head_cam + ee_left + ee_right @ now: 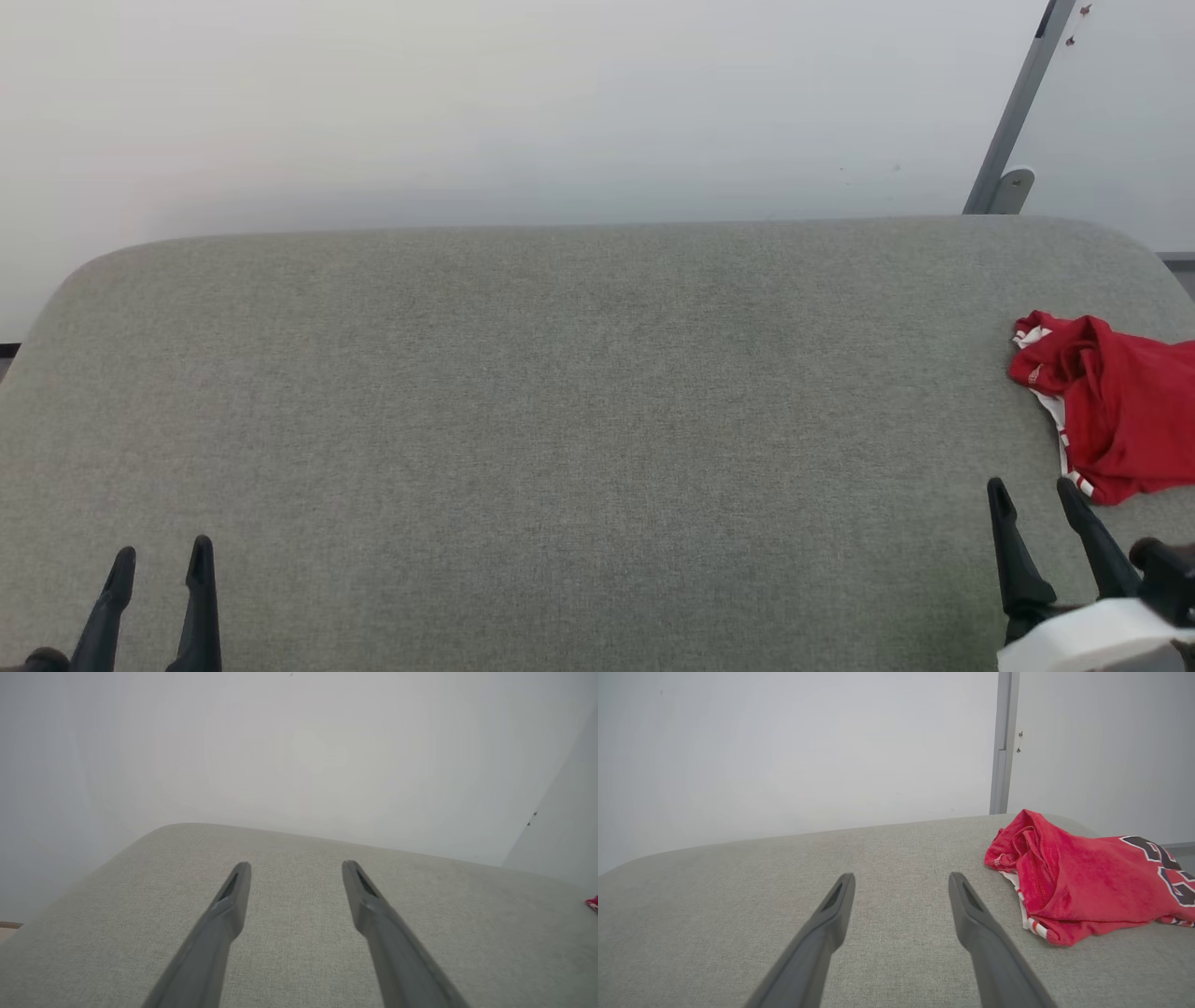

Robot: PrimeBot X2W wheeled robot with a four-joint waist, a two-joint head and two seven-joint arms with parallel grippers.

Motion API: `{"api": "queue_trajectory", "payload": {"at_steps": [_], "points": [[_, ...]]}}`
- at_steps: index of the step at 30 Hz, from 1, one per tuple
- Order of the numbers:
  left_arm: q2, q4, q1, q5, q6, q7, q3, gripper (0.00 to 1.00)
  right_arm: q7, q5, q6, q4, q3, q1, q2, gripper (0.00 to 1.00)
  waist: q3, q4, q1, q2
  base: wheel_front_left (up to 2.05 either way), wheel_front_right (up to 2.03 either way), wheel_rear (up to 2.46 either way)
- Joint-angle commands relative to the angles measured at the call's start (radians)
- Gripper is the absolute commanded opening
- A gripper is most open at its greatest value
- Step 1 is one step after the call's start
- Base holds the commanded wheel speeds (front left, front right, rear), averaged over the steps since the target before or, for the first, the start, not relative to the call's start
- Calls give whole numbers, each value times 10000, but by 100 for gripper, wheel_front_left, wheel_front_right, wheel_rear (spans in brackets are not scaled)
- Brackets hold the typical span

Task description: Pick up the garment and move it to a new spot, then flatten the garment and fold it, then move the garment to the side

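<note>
On cushion (560, 420), far right, garment (1116, 406) bunched, seemingly lying crosswise

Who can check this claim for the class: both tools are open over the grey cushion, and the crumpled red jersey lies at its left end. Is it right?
Wrong in one detail: the head view shows the crumpled red jersey at the right end of the grey cushion, by the right tool. The left tool and the right tool are indeed open.
</note>
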Motion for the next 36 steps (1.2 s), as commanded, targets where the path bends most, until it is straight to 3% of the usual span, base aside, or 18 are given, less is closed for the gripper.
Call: {"api": "queue_trajectory", "payload": {"at_steps": [1, 19, 20, 24, 36], "points": [[-2, 26, 91, -11, -32, -14, 9, 100, -68, -63, -5, -124, -75, 177, 60, 100, -16, 9, 0, -1, 0, 0, 0], [-27, 40, 124, -80, -32, -14, -204, 100, 253, -502, -5, -1192, -535, 931, 645, 100, -60, 115, 0, -1, 0, 0, 0], [-48, 36, 74, -86, 0, 0, -211, 0, 255, -481, 0, -1185, -568, 821, 604, 0, -61, 118, 0, -1, 0, 0, 0], [-256, 308, 50, -219, 2, 39, -272, 0, 322, -365, 0, -914, -567, 839, 752, 0, -61, 119, 0, -1, 0, 0, 0], [-564, 630, -523, -2078, -3, 624, -225, 0, 869, 1663, 0, -852, -668, 490, 936, 0, -15, 70, 0, -1, 0, 0, 0]]}}
